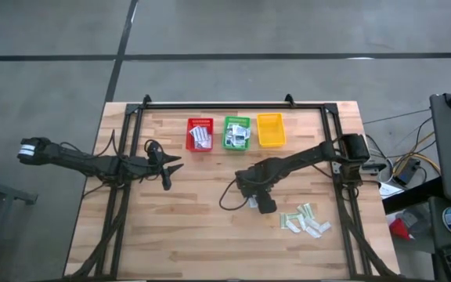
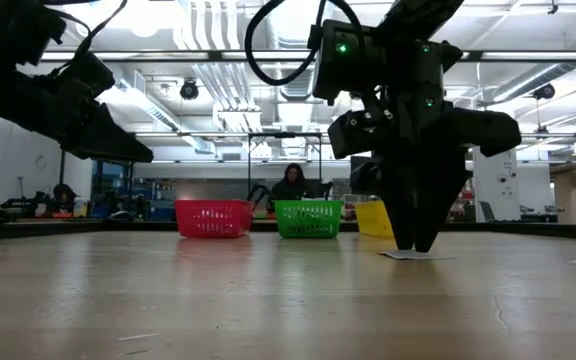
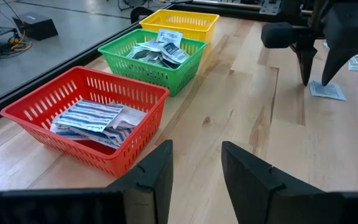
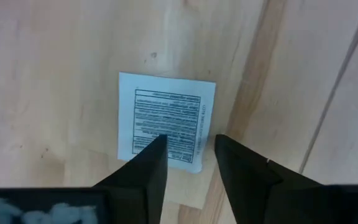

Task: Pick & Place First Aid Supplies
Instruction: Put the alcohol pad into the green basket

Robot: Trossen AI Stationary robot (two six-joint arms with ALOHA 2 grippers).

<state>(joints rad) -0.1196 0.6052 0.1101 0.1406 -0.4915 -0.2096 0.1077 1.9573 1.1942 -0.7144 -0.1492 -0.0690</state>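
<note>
A small square white packet (image 4: 166, 118) printed with text lies flat on the wooden table, near its middle. My right gripper (image 4: 188, 149) points straight down over it, open, with its fingertips at the packet's one edge. The low view shows the tips (image 2: 418, 245) right down at the packet (image 2: 413, 255). My left gripper (image 3: 194, 158) waits open and holds nothing at the table's left (image 1: 167, 168), aimed toward the baskets. My right gripper comes at the square packet from above, with one fingertip (image 4: 157, 146) over the printed face near its edge and the other (image 4: 222, 149) at the packet's corner. I cannot tell whether the tips touch it. The packet lies flat on the table.
At the table's far side stand a red basket (image 1: 200, 121) with striped packets, a green basket (image 1: 236, 119) with several packets, and a yellow basket (image 1: 270, 116). Several loose packets (image 1: 306, 221) lie near the right front. Bare wood lies between the arms.
</note>
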